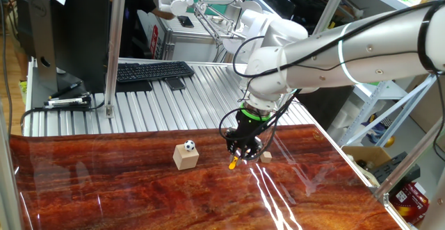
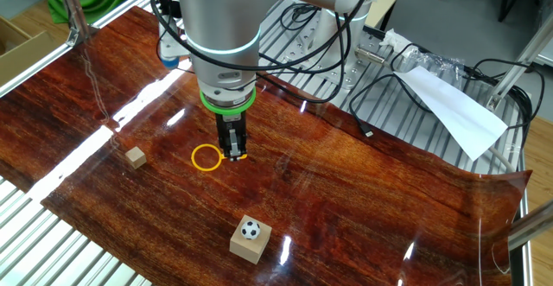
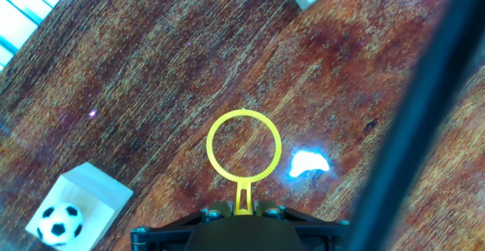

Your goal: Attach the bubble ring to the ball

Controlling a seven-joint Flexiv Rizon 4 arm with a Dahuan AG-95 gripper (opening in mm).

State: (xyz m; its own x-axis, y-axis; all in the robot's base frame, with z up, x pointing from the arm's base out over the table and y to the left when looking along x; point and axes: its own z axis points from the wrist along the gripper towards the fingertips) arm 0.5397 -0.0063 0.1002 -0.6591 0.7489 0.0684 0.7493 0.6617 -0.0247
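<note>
Bright overhead light — white glare streaks the glossy table (image 1: 104, 188) (hand view blurry).

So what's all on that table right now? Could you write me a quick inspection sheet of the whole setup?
Surface: glossy reddish wood-grain table, with glare streaks.
Job's things: yellow bubble ring held above the table, stem pinched in the tool; ball sitting on top of a larger wooden cube, apart from the ring.
Clutter: small wooden cube on the ring's other side.
Tool: pointing straight down, shut on the ring's stem.
Cables: black cables looping around the arm's wrist.
Surroundings: keyboard on the metal bench behind; white paper beside the table.
</note>
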